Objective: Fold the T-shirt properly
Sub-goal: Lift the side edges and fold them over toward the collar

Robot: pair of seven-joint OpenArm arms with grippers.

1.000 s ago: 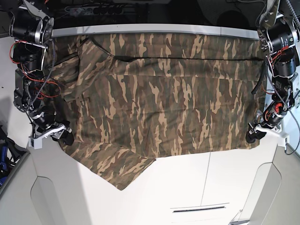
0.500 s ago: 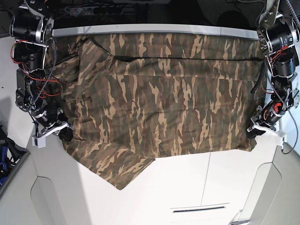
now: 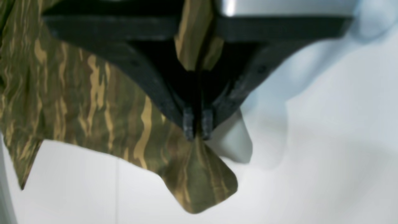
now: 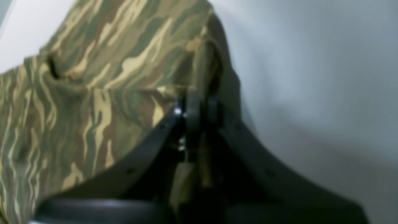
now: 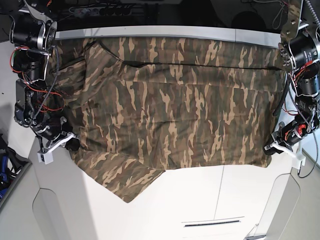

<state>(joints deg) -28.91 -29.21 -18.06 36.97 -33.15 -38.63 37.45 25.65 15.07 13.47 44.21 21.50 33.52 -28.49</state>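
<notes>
Your two arms are black, built of chunky cylindrical joints with silver rims. Red and black wires loop loose along both. The left gripper [image 5: 272, 149] and right gripper [image 5: 72, 144] each have matte black curved fingers [image 3: 188, 123], small screw holes along them, and a white plastic bracket beside the wrist.

Even, bright overhead light fills the base view, which is sharp, with the white worktop [image 5: 200, 200] faintly glaring and its edges bowed by the lens. Both wrist views are soft and blurred; dark jaws cast a grey shadow on the worktop.
</notes>
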